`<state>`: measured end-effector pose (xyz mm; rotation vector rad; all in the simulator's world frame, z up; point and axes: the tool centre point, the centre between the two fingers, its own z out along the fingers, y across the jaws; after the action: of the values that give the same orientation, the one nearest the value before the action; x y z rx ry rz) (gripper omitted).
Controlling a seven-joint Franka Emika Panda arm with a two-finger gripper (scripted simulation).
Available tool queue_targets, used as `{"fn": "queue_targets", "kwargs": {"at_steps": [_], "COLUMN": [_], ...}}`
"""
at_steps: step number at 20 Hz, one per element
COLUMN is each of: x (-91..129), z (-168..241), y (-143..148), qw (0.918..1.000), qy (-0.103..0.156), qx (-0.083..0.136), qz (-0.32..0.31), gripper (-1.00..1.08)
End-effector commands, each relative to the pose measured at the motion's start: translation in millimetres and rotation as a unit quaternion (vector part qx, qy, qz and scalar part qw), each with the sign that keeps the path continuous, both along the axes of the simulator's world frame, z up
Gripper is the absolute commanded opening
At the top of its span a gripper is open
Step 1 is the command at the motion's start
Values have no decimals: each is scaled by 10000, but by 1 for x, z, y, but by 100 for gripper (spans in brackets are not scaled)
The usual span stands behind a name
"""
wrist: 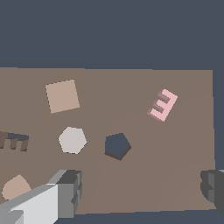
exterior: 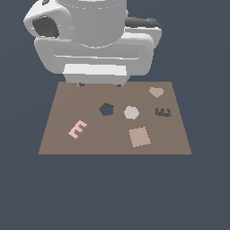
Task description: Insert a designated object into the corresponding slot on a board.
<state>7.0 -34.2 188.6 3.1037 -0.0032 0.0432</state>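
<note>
Your gripper hovers over the board, jaws spread, empty. Pink E block lies exterior-left; E slot exterior-right, well apart.

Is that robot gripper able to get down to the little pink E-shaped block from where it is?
Probably yes. The small pink E-shaped block lies flat and alone on the brown board, nothing on or beside it. The gripper hangs open above the board, so the way looks free.
</note>
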Motion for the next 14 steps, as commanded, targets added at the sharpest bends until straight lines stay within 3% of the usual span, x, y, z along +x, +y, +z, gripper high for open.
{"fn": "queue_targets", "kwargs": {"at_steps": [1, 14], "x": [0, 20], "z": [0, -34], "y": [0, -18], "qw": [10000, 9979], "qy": [0, 20], "qx": [0, 45], "qz": [0, -642], "gripper": [100, 100]}}
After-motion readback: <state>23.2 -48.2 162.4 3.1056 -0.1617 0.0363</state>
